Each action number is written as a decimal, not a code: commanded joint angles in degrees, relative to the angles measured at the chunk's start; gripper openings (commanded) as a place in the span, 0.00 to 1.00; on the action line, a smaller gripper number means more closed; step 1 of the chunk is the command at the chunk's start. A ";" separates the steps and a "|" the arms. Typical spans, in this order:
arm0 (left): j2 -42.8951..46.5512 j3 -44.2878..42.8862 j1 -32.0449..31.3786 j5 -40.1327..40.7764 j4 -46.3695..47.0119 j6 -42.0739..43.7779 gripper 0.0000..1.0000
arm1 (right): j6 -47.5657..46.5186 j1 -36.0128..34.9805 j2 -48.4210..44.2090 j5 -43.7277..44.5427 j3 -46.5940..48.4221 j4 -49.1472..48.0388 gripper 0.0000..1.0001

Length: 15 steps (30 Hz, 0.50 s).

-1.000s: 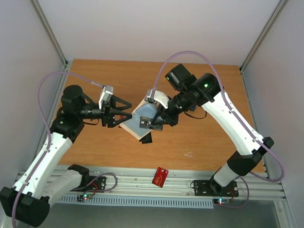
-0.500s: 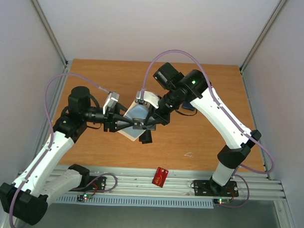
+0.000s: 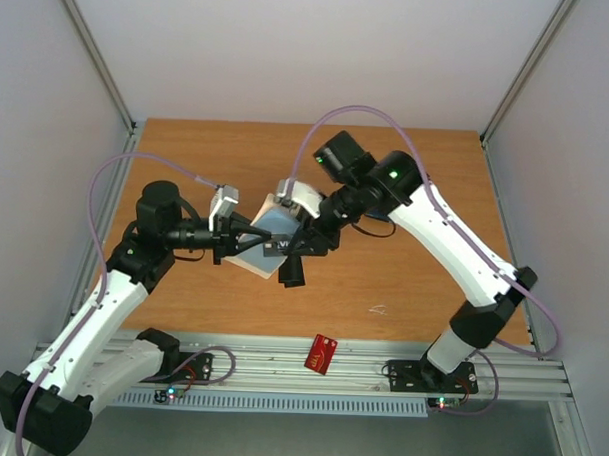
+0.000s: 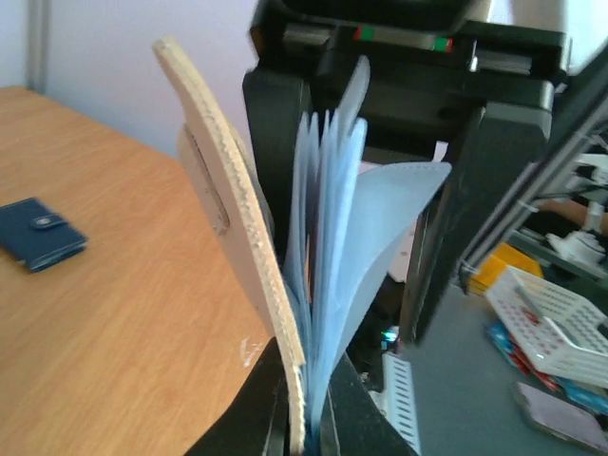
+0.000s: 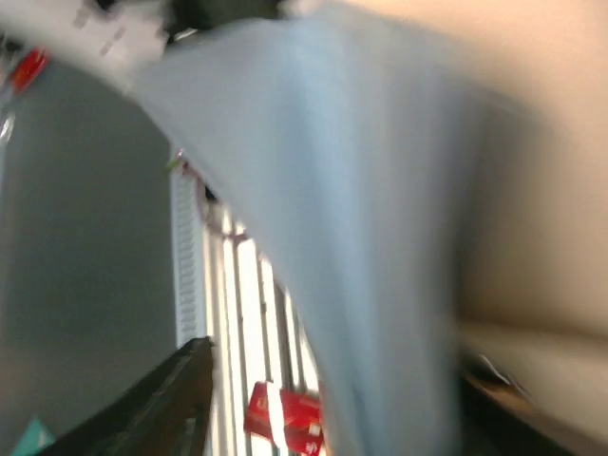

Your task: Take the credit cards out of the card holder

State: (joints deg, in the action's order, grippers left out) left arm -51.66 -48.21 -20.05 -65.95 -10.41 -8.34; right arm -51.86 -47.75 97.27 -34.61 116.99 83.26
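The card holder [image 3: 267, 237], beige outside with grey-blue sleeves, hangs above the table between both arms. My left gripper [image 3: 250, 242] is shut on its lower edge. In the left wrist view the beige cover [image 4: 228, 237] and the fanned sleeves [image 4: 342, 228] rise from my left gripper [image 4: 306, 423]. My right gripper [image 3: 306, 244] is open, a black finger [image 4: 454, 218] on each side of the holder. A blurred sleeve [image 5: 332, 190] fills the right wrist view. One red credit card [image 3: 322, 354] lies on the front rail, also visible as the red card [image 5: 285, 420]. A small dark piece [image 3: 293, 272] shows below the holder; I cannot tell whether it is a card.
A small dark blue wallet [image 4: 38, 233] lies flat on the wooden table [image 3: 207, 155] beyond the holder. White walls with metal posts close the table's back and sides. The aluminium rail [image 3: 380, 353] runs along the near edge.
My left gripper moved in and shut on the holder's edge. My right gripper, shut on the holder before, has opened and released it.
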 commanded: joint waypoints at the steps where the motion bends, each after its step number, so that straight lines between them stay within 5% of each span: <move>1: 2.64 3.52 0.39 10.80 6.43 -2.10 0.00 | 10.02 8.70 -8.67 -1.18 -11.53 -19.73 0.56; 6: 4.80 7.99 1.63 12.84 19.03 -9.76 0.00 | 22.43 14.59 -18.41 -7.69 -27.91 -40.31 0.65; 15: 6.92 10.34 2.09 15.50 22.33 -11.81 0.00 | 36.07 14.46 -23.01 -12.75 -42.97 -56.09 0.51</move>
State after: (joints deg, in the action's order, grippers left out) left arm -46.46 -38.98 -18.39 -52.45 4.60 -18.00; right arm -25.74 -33.06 76.20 -42.61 79.18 39.57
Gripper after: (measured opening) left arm 0.043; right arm 0.536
